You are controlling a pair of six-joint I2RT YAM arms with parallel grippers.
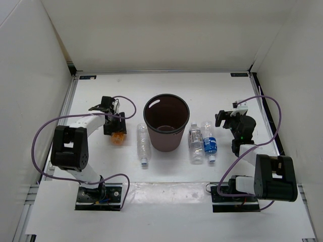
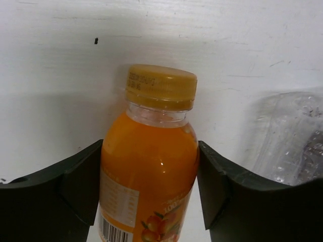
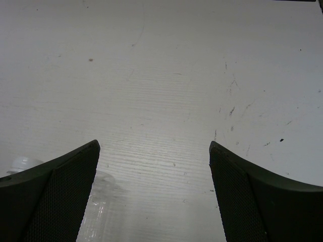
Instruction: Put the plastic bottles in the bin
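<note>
Clear bottle [image 1: 143, 146] lies on tabletop [image 1: 166, 176], just left of bin [image 1: 174, 138]. Capped bottle [image 1: 196, 143] and blue-label bottle [image 1: 209, 142] lie right of it. Left end effector [image 2: 150, 156] clamps orange bottle [image 2: 149, 196]. Right end effector [image 3: 154, 151] wide, holding nothing.

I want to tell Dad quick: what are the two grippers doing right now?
Left gripper: closed on the orange bottle.
Right gripper: open, holding nothing.
</note>
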